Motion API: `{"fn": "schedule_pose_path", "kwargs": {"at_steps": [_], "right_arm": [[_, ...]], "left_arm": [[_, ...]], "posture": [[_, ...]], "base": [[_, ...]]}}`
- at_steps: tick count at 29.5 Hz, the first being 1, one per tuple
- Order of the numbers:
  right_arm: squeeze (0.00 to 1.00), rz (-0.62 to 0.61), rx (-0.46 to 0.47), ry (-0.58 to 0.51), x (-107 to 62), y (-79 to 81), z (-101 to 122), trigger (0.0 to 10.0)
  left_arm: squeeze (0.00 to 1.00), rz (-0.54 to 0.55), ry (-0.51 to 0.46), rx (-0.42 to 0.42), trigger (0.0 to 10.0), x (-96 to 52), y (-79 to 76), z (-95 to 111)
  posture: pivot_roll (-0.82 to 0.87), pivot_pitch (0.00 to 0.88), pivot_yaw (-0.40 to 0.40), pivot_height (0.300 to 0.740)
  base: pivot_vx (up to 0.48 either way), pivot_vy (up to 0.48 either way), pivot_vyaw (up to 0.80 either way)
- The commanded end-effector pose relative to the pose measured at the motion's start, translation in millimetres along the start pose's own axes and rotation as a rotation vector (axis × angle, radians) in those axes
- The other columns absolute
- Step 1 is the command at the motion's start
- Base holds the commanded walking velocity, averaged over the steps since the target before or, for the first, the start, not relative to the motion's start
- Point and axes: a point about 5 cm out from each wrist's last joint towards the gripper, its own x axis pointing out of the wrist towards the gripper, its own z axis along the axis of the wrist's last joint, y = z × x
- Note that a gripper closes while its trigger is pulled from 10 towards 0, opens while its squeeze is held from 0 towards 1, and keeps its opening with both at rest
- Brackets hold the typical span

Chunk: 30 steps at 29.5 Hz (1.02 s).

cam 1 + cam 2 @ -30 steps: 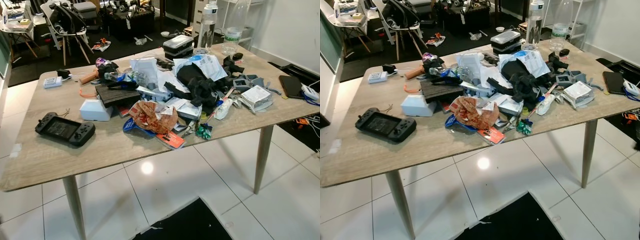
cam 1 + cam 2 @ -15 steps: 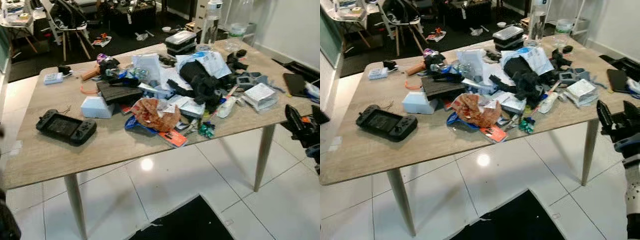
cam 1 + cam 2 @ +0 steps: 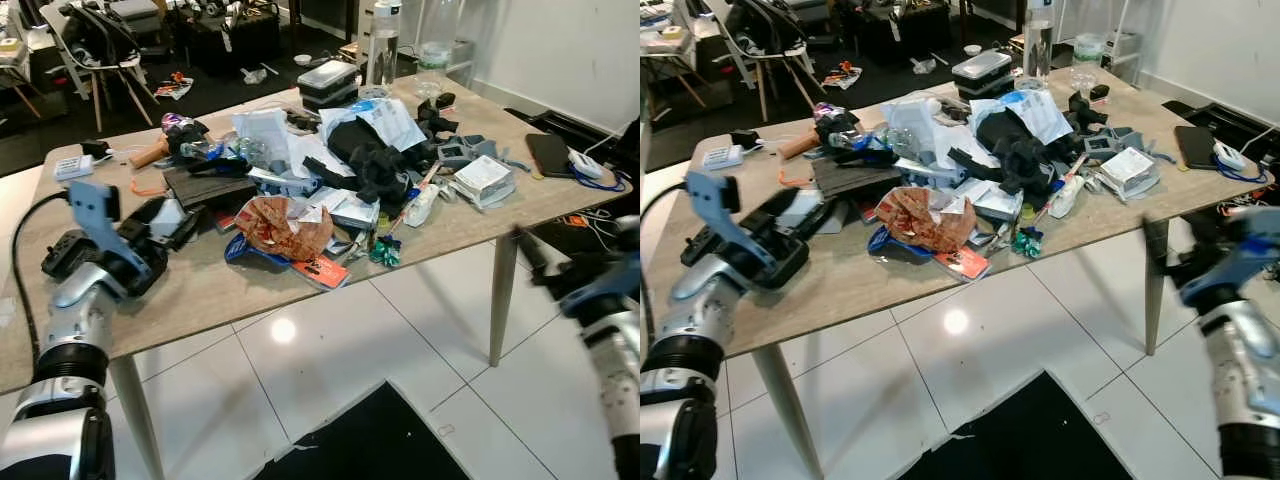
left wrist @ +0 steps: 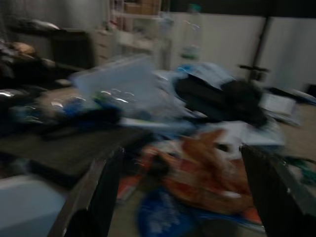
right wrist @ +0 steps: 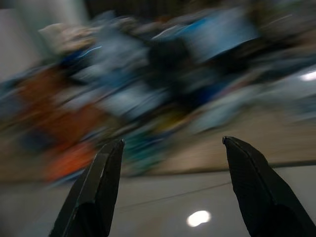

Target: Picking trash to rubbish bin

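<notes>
A heap of clutter covers the wooden table (image 3: 200, 300). At the heap's front lies a crumpled brown-orange paper bag (image 3: 285, 225), on top of a blue wrapper (image 3: 238, 250) and an orange card (image 3: 322, 270). A small green wrapper (image 3: 382, 252) sits near the edge. My left gripper (image 3: 160, 225) is open over the table's left part, pointing toward the bag (image 4: 207, 168), still short of it. My right gripper (image 3: 1168, 255) is open and blurred, in the air off the table's front right, beside the table leg. Its wrist view shows the heap as a blur.
A black game controller (image 3: 58, 258) lies under my left arm, next to a white box (image 3: 172, 212). Black cloth (image 3: 375, 165), papers, two bottles (image 3: 382, 40) and a black tablet (image 3: 548, 155) fill the far side. A black mat (image 3: 370, 440) lies on the white tiles.
Both arms have come up into view: the left now reaches over the table's left side, and the right has swung in from the right edge. The camera has shifted slightly.
</notes>
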Motion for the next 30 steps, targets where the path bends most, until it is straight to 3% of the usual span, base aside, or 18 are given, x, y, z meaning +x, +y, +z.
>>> {"fn": "schedule_pose_path", "kwargs": {"at_steps": [1, 6, 7, 9, 12, 15, 20, 21, 23, 24, 30], "right_arm": [[0.00, 0.053, 0.002, 0.042, 2.3, 10.9, -8, 10.0], [0.00, 0.018, 0.026, 0.055, 4.3, 10.0, -14, 10.0], [0.00, -0.010, 0.026, 0.062, 5.1, 4.5, -14, 10.0], [0.00, -0.014, 0.024, 0.067, 5.6, 2.6, -12, 10.0], [0.00, -0.014, 0.036, 0.057, 6.9, 3.1, -11, 10.0], [0.00, 0.050, 0.054, 0.038, 11.5, 13.6, -10, 10.0], [0.00, 0.045, 0.062, 0.054, 12.3, 11.6, -12, 10.0], [0.00, 0.089, 0.045, 0.141, 13.7, 13.7, -19, 10.0], [0.00, 0.112, 0.038, 0.189, 13.9, 15.2, -24, 10.0], [0.00, 0.188, 0.036, 0.264, 11.3, 21.4, -30, 10.0], [0.00, 0.225, 0.022, 0.256, 7.1, 22.5, -22, 10.0]], "left_arm": [[0.00, -0.049, 0.011, -0.011, 10.0, -1.0, -5.0, -3], [0.00, -0.175, -0.008, -0.040, 10.0, 2.4, -20.9, -3], [0.00, -0.323, 0.017, -0.046, 10.0, 3.3, -40.6, -6], [0.00, -0.382, 0.032, -0.038, 10.0, 5.9, -51.1, -9], [0.00, -0.375, 0.028, -0.021, 10.0, 10.3, -54.3, -9], [0.00, -0.345, 0.064, 0.050, 10.0, 19.0, -58.7, -14], [0.00, -0.292, 0.095, 0.097, 10.0, 24.0, -62.2, -18], [0.00, -0.273, 0.113, 0.125, 10.0, 26.8, -65.8, -21], [0.00, -0.271, 0.117, 0.134, 10.0, 28.1, -67.7, -22], [0.00, -0.266, 0.105, 0.129, 10.0, 31.5, -71.9, -23], [0.00, -0.209, 0.091, 0.163, 10.0, 38.3, -76.4, -25]], "posture": [[-0.14, 0.050, 0.096, 0.740], [-0.14, 0.046, 0.085, 0.740], [-0.14, 0.046, 0.085, 0.740], [-0.14, 0.046, 0.085, 0.740], [-0.14, 0.041, 0.081, 0.740], [-0.14, 0.041, 0.081, 0.740], [-0.14, 0.049, 0.091, 0.740], [-0.14, 0.049, 0.091, 0.740], [-0.14, 0.049, 0.091, 0.740], [-0.14, 0.054, 0.090, 0.740], [-0.12, 0.063, 0.082, 0.740]], "base": [[0.000, 0.000, 0.00], [0.000, 0.000, 0.00], [0.000, 0.000, 0.00], [0.000, 0.000, 0.00], [0.000, 0.000, 0.00], [0.000, 0.000, 0.00], [0.000, 0.000, 0.00], [0.000, 0.000, 0.00], [0.000, 0.000, 0.00], [0.000, 0.000, 0.00], [0.000, 0.000, 0.00]]}}
